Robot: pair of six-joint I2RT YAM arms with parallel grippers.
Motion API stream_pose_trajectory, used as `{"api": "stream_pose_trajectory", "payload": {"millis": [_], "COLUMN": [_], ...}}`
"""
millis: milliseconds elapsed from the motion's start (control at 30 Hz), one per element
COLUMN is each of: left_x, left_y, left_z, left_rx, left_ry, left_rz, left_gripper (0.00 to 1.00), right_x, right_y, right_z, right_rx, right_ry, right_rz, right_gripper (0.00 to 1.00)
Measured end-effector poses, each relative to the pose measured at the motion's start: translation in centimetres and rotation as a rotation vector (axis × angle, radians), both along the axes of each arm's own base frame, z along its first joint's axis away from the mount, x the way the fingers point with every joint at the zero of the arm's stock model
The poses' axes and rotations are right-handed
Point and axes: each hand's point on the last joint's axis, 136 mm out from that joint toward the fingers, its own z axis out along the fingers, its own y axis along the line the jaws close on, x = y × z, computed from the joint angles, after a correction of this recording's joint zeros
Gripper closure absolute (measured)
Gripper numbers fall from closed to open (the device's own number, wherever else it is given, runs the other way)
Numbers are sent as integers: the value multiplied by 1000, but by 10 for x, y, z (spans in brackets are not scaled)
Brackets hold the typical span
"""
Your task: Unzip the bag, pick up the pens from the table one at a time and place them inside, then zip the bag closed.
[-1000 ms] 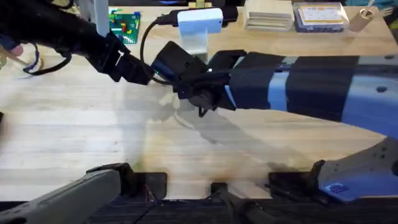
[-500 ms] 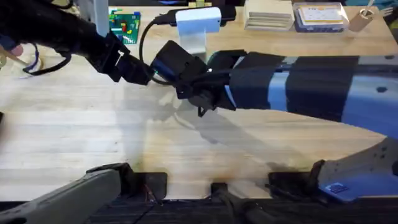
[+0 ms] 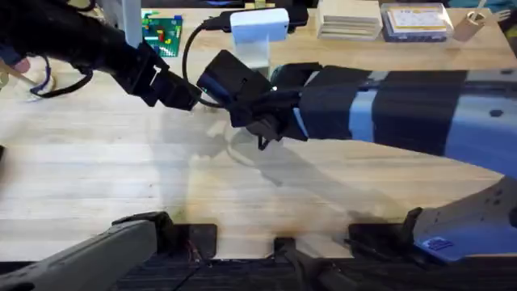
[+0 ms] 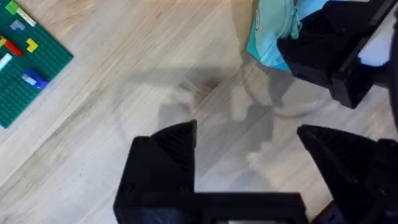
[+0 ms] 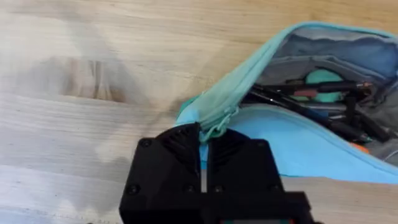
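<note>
The light-blue fabric pencil pouch (image 5: pixel 292 143) lies on the light wood-grain table (image 3: pixel 97 178) with its zipper mouth gaping wide, so the grey-blue lining is in plain sight. Inside it lie several slim dark pens (image 5: pixel 323 102) running along the length of the pouch, a teal rounded piece (image 5: pixel 323 79) among them, and a bit of orange (image 5: pixel 360 147) showing at the lower lip of the opening. The teal zipper tape (image 5: pixel 233 93) runs from the far end of the pouch down to the near corner, where it bunches into a small fold. The right gripper (image 5: pixel 205 146) has its two black fingers pressed together on that bunched corner of the pouch, the fabric pinched right between them. In the overhead view the right arm reaches across the middle of the table, and its gripper sits near the centre just in front of the arm's own white camera mount; the pouch itself is mostly hidden under the arm there. The left gripper (image 4: pixel 249 140) hangs over bare wood with its black fingers spread well apart and nothing between them. From its wrist camera a corner of the pouch (image 4: pixel 270 37) shows just beyond, held by the other arm's black fingers, apart from the left gripper's own fingers. A green building-brick baseplate (image 4: pixel 28 56) with a few small coloured bricks on it lies flat on the table off to one side, well clear of the pouch.
</note>
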Motion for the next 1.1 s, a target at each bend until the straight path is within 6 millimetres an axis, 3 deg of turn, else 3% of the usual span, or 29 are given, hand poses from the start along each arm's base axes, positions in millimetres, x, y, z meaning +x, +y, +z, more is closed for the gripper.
{"api": "stream_pose_trajectory", "payload": {"millis": [467, 767, 833, 1100], "left_x": [0, 0, 0, 0], "left_y": [0, 0, 0, 0], "left_z": [0, 0, 0, 0], "left_rx": [4, 4, 4, -1], "left_ry": [-1, -1, -1, -2], "left_rz": [-3, -2, -2, -4], "left_gripper": [8, 8, 8, 8], "right_x": [5, 5, 4, -4], "right_y": [-7, -11, -11, -6], "right_z": [4, 32, 47, 51], "right_rx": [-86, -95, -102, -131], "right_ry": [-32, -83, -121, -134], "right_rz": [53, 92, 111, 159], "right_gripper": [971, 970, 970, 970]}}
